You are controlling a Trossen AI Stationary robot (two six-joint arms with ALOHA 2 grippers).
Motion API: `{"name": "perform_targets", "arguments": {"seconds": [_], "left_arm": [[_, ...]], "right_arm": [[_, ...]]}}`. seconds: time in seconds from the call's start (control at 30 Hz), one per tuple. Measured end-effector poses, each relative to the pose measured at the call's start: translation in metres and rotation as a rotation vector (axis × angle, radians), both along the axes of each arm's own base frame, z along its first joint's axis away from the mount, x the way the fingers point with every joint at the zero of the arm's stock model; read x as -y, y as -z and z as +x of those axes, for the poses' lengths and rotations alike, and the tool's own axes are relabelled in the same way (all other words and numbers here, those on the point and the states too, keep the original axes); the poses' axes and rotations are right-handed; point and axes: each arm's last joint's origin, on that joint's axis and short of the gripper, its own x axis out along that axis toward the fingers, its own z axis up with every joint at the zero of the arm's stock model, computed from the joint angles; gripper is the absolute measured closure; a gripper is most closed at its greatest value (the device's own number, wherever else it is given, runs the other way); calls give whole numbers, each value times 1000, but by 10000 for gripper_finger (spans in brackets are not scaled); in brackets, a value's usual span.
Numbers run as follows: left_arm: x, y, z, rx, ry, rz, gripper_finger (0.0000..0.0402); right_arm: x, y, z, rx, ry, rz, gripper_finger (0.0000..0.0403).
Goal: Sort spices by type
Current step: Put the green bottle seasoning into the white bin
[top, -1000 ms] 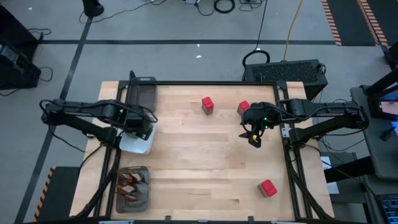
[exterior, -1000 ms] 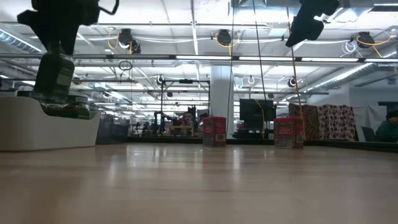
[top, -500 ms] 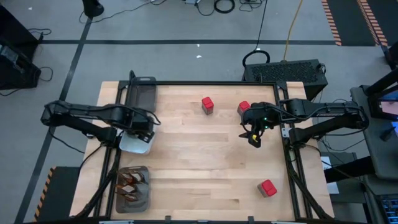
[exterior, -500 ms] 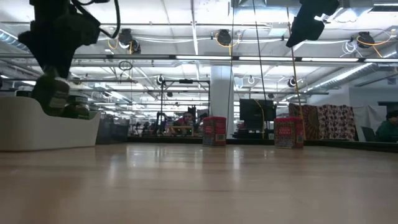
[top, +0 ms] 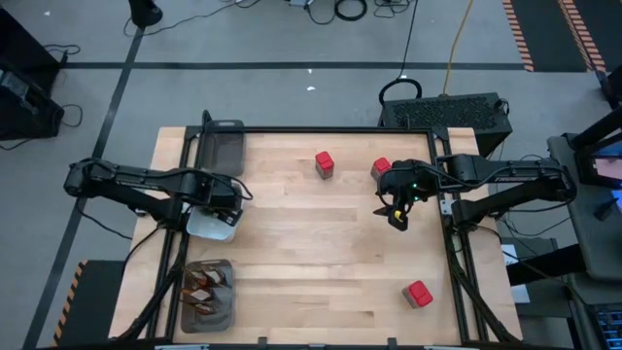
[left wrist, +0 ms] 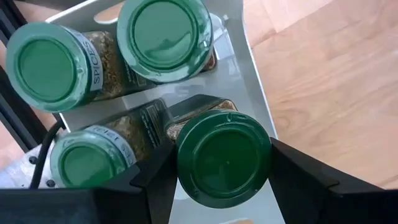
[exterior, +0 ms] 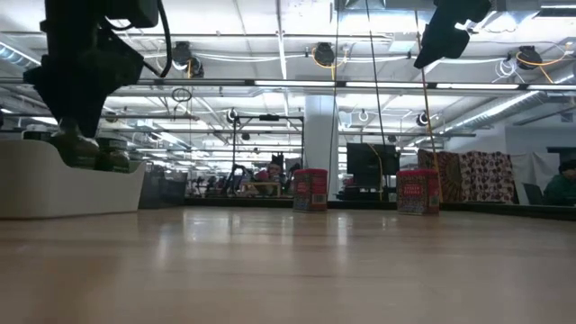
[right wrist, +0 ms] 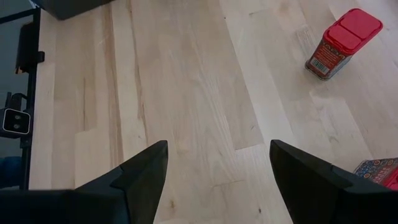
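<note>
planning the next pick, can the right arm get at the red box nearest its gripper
Probably yes: the right gripper hangs open above bare wood, and the red square-lidded spice box stands close by with nothing between them.

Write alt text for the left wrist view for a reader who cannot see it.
The left pincer is shut on a square glass spice jar with a green lid, holding it over a white dish. Three more green-lidded jars stand in the dish, with light wooden table beside it.

The left gripper (left wrist: 217, 180) reaches down at the tabletop's left edge with its fingers (left wrist: 158, 180) closed on a green-lidded jar (left wrist: 224, 158), while the right gripper (right wrist: 217, 180) hangs above the right side, fingers (right wrist: 146, 174) spread apart.
</note>
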Motion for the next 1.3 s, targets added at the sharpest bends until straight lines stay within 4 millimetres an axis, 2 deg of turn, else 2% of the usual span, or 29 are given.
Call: {"name": "perform_targets", "arguments": {"seconds": [0.33, 1.03, 1.3], "left_arm": [[-2, 0, 1, 14, 10, 53, 182], [-8, 0, 2, 20, -17, 54, 182], [-8, 0, 2, 20, -17, 53, 161]], "right_arm": [[0, 0, 0, 1, 0, 0, 138], [0, 0, 0, 1, 0, 0, 138], [0, 0, 0, 1, -2, -2, 138]]}}
